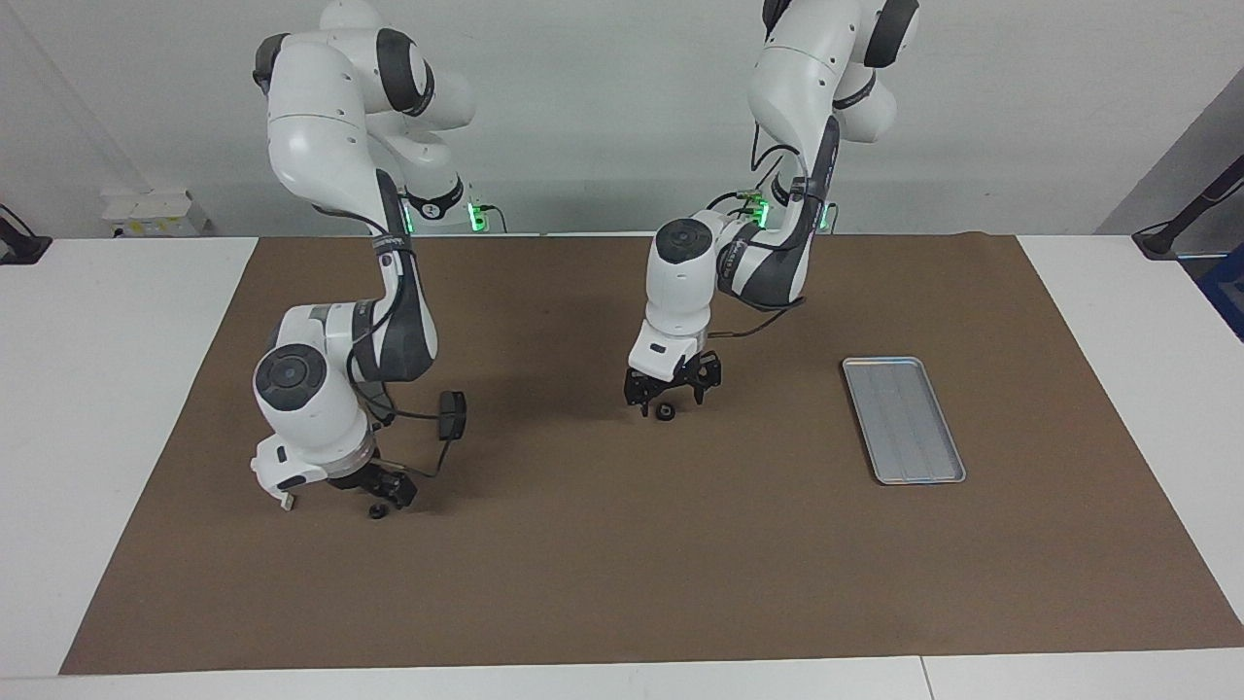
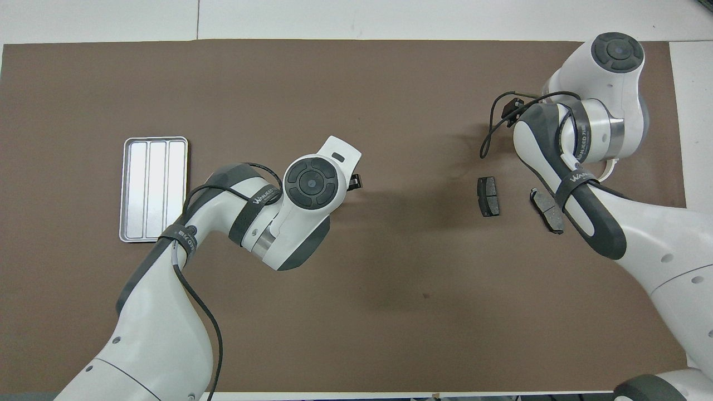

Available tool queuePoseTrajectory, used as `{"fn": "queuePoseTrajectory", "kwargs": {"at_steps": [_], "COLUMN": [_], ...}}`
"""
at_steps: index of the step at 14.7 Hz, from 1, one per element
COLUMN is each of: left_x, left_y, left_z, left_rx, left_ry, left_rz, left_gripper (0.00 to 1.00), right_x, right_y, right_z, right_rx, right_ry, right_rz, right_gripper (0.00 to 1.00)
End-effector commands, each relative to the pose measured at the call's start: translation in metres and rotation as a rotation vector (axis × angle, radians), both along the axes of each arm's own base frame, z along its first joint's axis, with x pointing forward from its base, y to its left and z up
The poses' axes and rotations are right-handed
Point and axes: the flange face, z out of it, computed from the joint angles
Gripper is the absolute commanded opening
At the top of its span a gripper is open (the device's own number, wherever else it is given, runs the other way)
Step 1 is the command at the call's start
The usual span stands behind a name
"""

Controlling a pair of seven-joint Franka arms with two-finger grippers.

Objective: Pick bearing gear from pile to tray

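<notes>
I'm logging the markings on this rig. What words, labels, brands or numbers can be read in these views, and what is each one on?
"WANJEED": on the black strap around the left arm, overhead view.
"WANJEED": on the black strap around the right arm; smaller letters after it are too small to read.
Strap lettering in the facing view: too small to read.
Shallow silver-grey metal tray, brown table mat, dark grey brake-pad-shaped pieces: no text visible.

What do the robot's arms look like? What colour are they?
Both arms are glossy white with dark grey joint bands and round grey caps. Thin black cables run along them, and a dark strap bears white lettering. Green lights glow at their bases. The left gripper and right gripper are small, black and two-fingered.
</notes>
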Motion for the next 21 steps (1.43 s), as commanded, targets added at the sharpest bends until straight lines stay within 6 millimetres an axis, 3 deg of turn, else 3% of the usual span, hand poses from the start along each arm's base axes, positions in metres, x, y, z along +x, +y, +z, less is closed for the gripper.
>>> {"fn": "queuePoseTrajectory", "kwargs": {"at_steps": [1, 5, 7, 8, 9, 12, 14, 15, 18, 21], "left_x": [-0.004, -0.016, -0.016, -0.016, -0.016, -0.016, -0.015, -0.014, -0.014, -0.013], "left_y": [0.0, 0.001, 0.002, 0.003, 0.003, 0.001, 0.0, -0.001, -0.001, -0.001], "left_z": [-0.009, -0.019, -0.02, -0.021, -0.023, -0.024, -0.025, -0.025, -0.026, -0.025], "left_rx": [-0.029, -0.013, -0.013, -0.012, -0.013, -0.022, -0.035, -0.039, -0.044, -0.052], "left_ry": [0.008, 0.032, 0.032, 0.034, 0.034, 0.024, 0.013, 0.008, 0.004, -0.006], "left_rz": [0.019, 0.009, 0.002, 0.002, 0.002, 0.001, 0.002, 0.002, 0.004, 0.012], "left_gripper": [1.0, 1.0, 1.0, 1.0, 1.0, 1.0, 0.95, 0.89, 0.7, 0.26], "right_x": [0.005, 0.011, 0.01, 0.01, 0.01, 0.009, 0.009, 0.009, 0.008, 0.006], "right_y": [-0.003, -0.001, 0.001, 0.001, 0.002, 0.002, 0.001, 0.001, 0.001, 0.001], "right_z": [-0.011, -0.024, -0.023, -0.025, -0.023, -0.024, -0.025, -0.025, -0.026, -0.025], "right_rx": [-0.01, 0.007, 0.012, 0.013, 0.012, 0.024, 0.027, 0.027, 0.026, 0.021], "right_ry": [-0.029, -0.065, -0.062, -0.058, -0.058, -0.053, -0.051, -0.051, -0.044, -0.018], "right_rz": [0.011, 0.008, 0.002, 0.001, 0.002, -0.006, -0.01, -0.01, -0.008, -0.006], "right_gripper": [1.0, 1.0, 0.92, 0.81, 0.63, 0.31, 0.09, 0.0, 0.0, 0.0]}}
